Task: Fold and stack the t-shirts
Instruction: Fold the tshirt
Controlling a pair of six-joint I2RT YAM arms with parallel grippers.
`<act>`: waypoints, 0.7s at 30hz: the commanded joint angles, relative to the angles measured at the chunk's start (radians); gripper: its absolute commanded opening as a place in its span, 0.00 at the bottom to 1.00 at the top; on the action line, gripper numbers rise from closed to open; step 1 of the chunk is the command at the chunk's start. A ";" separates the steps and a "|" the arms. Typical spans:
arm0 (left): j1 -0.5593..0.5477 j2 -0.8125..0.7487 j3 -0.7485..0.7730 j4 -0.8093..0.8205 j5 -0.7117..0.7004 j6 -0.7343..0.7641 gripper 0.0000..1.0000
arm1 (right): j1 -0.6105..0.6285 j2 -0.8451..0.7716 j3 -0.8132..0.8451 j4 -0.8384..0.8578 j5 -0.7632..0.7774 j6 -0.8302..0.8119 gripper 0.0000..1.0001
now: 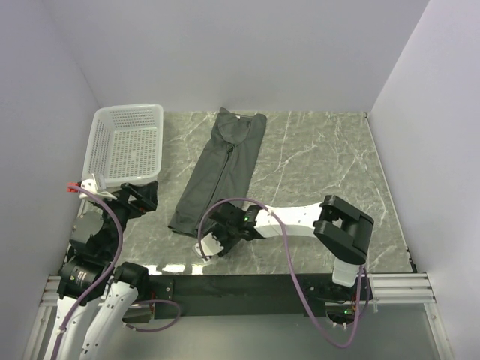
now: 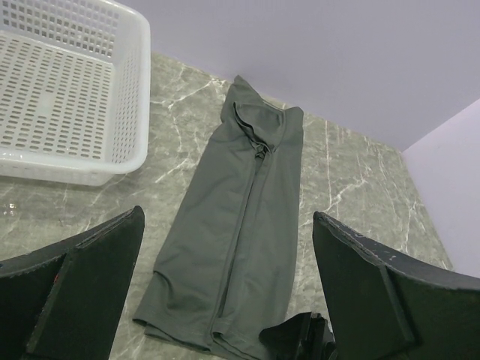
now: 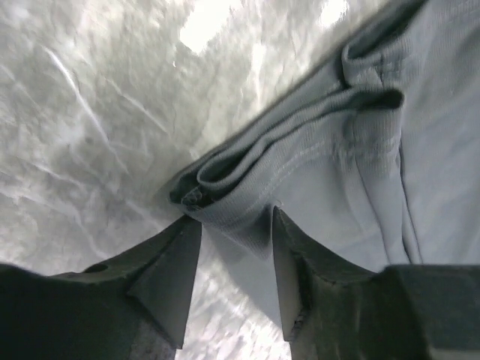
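Note:
One dark charcoal-grey t-shirt (image 1: 221, 169) lies folded into a long narrow strip on the marble table, collar at the far end and hem nearest the arms. My right gripper (image 1: 210, 236) is low at the near right hem corner. In the right wrist view its jaws (image 3: 236, 217) stand open, with the layered hem corner (image 3: 240, 202) between the fingertips and the tabletop showing in the gap behind. My left gripper (image 1: 139, 196) is wide open and empty, held back to the left of the strip. In its wrist view the t-shirt (image 2: 247, 225) lies ahead between the fingers (image 2: 97, 270).
A white mesh basket (image 1: 160, 142) stands at the far left corner of the table, its wall (image 2: 75, 169) close to the left arm. Lilac walls close off the table at the back and both sides. The right arm (image 1: 300, 217) reaches across the near edge.

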 commanded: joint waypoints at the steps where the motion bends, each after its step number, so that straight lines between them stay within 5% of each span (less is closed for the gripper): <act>1: 0.002 -0.017 0.004 0.006 0.001 0.010 0.99 | 0.011 0.032 0.038 -0.038 -0.072 -0.010 0.47; 12: 0.002 -0.031 -0.001 -0.002 0.005 0.001 0.99 | 0.011 -0.014 -0.040 -0.049 -0.092 -0.025 0.04; 21: 0.002 -0.016 -0.032 0.030 0.077 -0.013 0.99 | 0.007 -0.213 -0.232 -0.222 -0.138 -0.100 0.00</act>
